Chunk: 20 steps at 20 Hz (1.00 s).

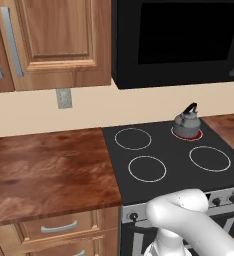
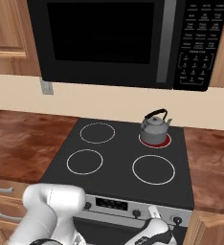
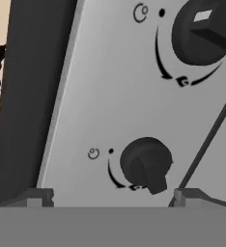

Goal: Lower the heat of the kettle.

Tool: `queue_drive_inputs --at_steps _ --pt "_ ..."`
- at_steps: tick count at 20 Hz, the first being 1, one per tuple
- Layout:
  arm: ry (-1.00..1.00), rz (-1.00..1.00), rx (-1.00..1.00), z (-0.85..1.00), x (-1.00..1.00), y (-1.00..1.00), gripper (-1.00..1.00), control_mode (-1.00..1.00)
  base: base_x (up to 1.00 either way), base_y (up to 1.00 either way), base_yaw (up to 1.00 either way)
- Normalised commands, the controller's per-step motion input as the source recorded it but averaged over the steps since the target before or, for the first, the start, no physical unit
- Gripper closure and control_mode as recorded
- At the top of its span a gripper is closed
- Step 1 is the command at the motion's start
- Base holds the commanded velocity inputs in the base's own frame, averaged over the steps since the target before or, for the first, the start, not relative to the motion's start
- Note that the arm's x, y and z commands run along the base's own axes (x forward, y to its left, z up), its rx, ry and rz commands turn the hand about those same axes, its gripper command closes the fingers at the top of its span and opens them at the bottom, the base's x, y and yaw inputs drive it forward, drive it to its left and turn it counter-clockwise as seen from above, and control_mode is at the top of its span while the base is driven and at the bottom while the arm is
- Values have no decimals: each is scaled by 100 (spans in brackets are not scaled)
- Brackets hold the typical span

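The kettle, small, grey and black-handled, stands on the back right burner, whose ring glows red. My gripper is open and close up against the stove's silver control panel. A black knob sits just above and between its fingertips, slightly toward the right one, and nothing is held. A second, larger-looking knob shows at the upper right of the hand view. In the right base view the hand hangs low in front of the panel, near the right-side knobs.
The black cooktop has three unlit burners. Wooden counters flank the stove. A black microwave hangs above it, beside wooden cabinets. Drawers lie below the left counter. My white arm crosses the stove front.
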Motion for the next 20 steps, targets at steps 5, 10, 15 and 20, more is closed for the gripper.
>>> queue_drive_inputs --at_steps 5,10,15,20 --pt "-2 0 0 -16 11 -13 -100 -100 0 0 0" --pt "-2 0 0 -16 10 -16 -100 -100 0 0 0" --pt "-2 0 0 -16 6 -9 -100 -100 0 0 0" --pt "-1 0 0 -8 3 -1 -100 -100 0 0 0"
